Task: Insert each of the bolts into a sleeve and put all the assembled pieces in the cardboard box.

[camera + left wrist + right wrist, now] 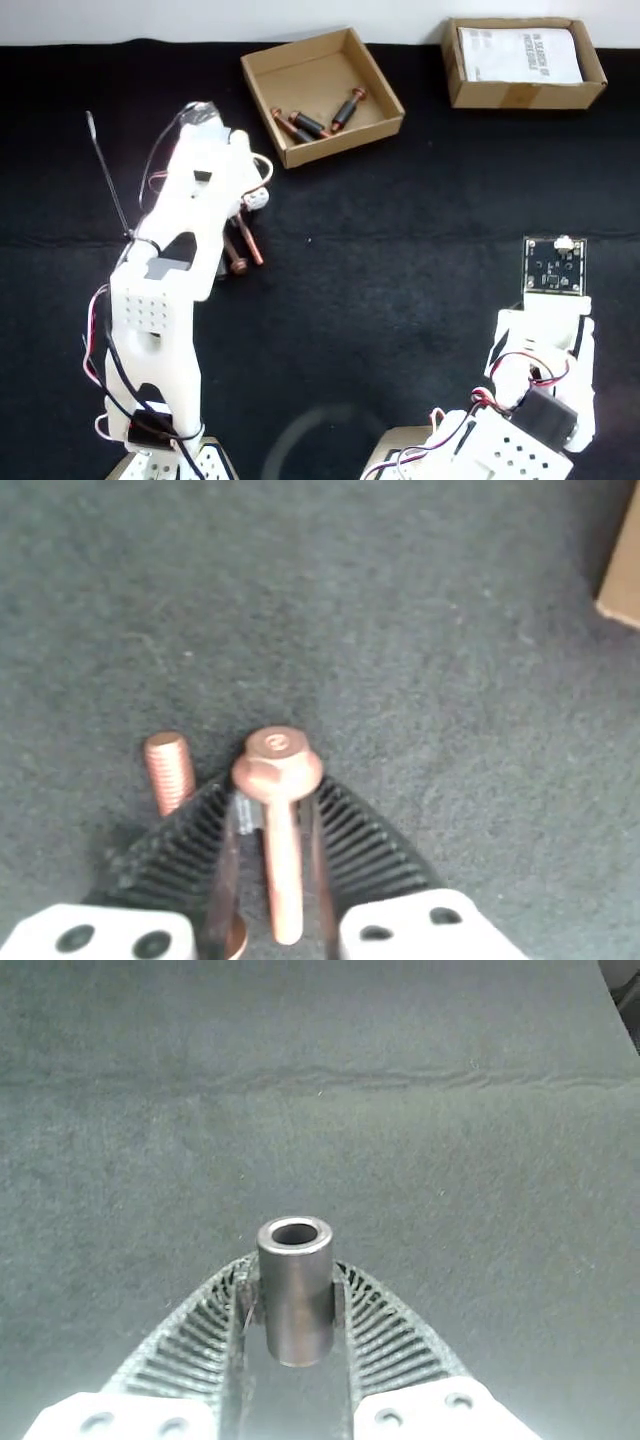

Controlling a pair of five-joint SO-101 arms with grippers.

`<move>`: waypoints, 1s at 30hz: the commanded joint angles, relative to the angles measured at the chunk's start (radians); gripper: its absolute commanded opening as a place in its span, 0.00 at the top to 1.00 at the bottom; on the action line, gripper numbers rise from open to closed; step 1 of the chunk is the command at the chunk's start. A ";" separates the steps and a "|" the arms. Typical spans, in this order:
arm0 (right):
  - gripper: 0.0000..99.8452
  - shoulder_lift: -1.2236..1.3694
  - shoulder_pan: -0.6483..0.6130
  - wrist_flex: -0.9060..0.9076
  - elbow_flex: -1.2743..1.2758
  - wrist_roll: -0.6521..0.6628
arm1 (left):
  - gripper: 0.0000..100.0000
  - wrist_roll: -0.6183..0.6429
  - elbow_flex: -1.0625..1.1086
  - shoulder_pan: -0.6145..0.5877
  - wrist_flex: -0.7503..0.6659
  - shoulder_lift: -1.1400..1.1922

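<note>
1. In the left gripper (275, 795): a copper flange bolt (281, 830), pinched along its shank between narrowly set ribbed fingers, hex head just past the tips.
2. Just beside it, lying on the black cloth (450, 630): a second copper bolt (168, 772), threaded end showing.
3. In the right gripper (295, 1280): a dark metal sleeve (295, 1295), clamped between the fingers, open bore past the tips.
4. In the cardboard box (345, 136) at the far side of the table: three assembled pieces (309, 125), lying loose.
5. Well apart, at the far right: a second box (520, 95) with a printed sheet inside.
</note>
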 commanded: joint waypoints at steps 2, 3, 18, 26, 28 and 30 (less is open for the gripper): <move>0.99 -0.008 -0.008 -0.070 0.012 -0.005 | 0.99 -0.041 -0.021 0.067 0.003 0.013; 0.99 -0.008 -0.008 -0.081 0.018 -0.003 | 0.99 -0.046 -0.028 0.081 0.005 0.010; 0.99 -0.015 -0.302 -0.183 0.088 -0.009 | 0.99 -0.548 -0.214 0.303 0.018 -0.409; 0.99 -0.018 -0.536 -0.349 0.076 -0.270 | 0.99 -0.430 -0.194 0.314 0.037 -0.750; 0.99 -0.018 -0.572 -0.429 0.076 -0.407 | 0.99 -0.417 -0.156 0.315 0.057 -0.835; 0.99 -0.018 -0.616 -0.489 0.076 -0.511 | 0.99 -0.417 -0.085 0.315 0.064 -0.926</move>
